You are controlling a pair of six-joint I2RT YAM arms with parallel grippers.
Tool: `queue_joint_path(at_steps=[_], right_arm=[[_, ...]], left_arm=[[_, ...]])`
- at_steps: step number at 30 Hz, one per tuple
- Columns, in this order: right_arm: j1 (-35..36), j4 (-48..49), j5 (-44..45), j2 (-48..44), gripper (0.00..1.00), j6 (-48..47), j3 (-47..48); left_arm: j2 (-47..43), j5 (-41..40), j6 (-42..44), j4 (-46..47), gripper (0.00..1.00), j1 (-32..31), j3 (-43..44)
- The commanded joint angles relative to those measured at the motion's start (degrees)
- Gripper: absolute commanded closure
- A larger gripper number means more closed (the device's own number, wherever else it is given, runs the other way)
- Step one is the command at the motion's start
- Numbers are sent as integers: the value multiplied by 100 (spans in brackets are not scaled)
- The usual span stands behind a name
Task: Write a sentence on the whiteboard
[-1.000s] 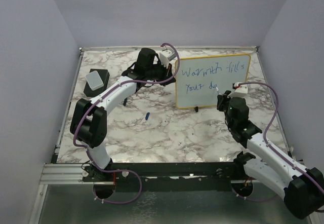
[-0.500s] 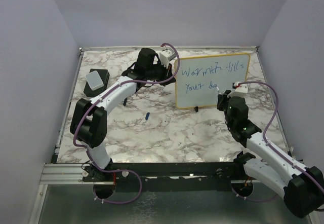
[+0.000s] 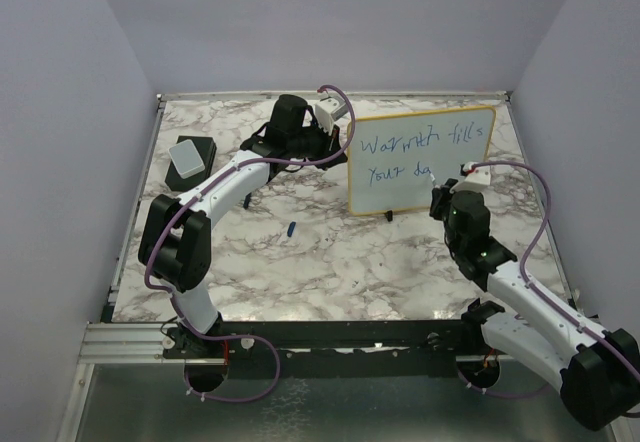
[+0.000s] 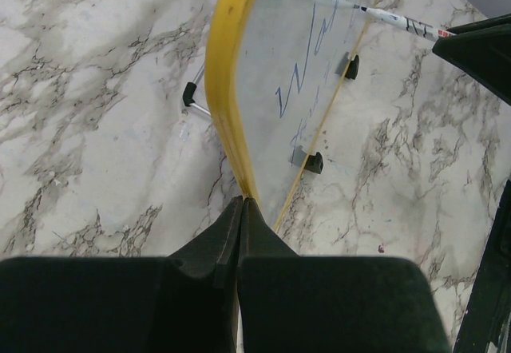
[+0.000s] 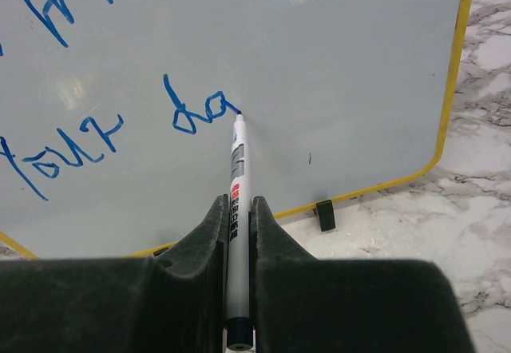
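The whiteboard (image 3: pixel 430 167) stands upright at the back of the table on its small black feet, yellow-framed. The sentence (image 3: pixel 410 154) reads "Warmth fills" over "your da" in blue. My left gripper (image 3: pixel 340 142) is shut against the board's left edge; in the left wrist view its jaw tips are against the yellow frame (image 4: pixel 223 89). My right gripper (image 5: pixel 236 202) is shut on a white marker (image 5: pixel 237 169). The marker's tip touches the whiteboard (image 5: pixel 343 57) just right of the "a" in the sentence (image 5: pixel 196 113). The marker (image 4: pixel 399 19) also shows in the left wrist view.
A grey-topped black eraser block (image 3: pixel 188 160) lies at the left of the marble table (image 3: pixel 330 262). A small blue cap (image 3: pixel 290 228) lies in front of the board. A white mount (image 3: pixel 331 114) sits on the left arm. Walls close in on three sides.
The last letter of the second line has gained a tail stroke. My right gripper with the marker has shifted slightly right. The left arm has stayed put.
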Motion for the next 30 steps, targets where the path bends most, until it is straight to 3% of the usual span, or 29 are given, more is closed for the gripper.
queue_joint_path(at_steps=[1,8,24,30], right_arm=[[-27,-174,95,-390,99,35,11],[-37,-144,142,-457,99,-53,56],[-148,355,-8,-237,99,-232,68],[-203,487,-44,-59,99,-274,128]], left_arm=[[-261,115,64,51,100,-17,98],[-271,74,37,50,100,-21,107],[-270,163,-13,77,68,-25,107],[-209,190,-82,136,65,-47,83]])
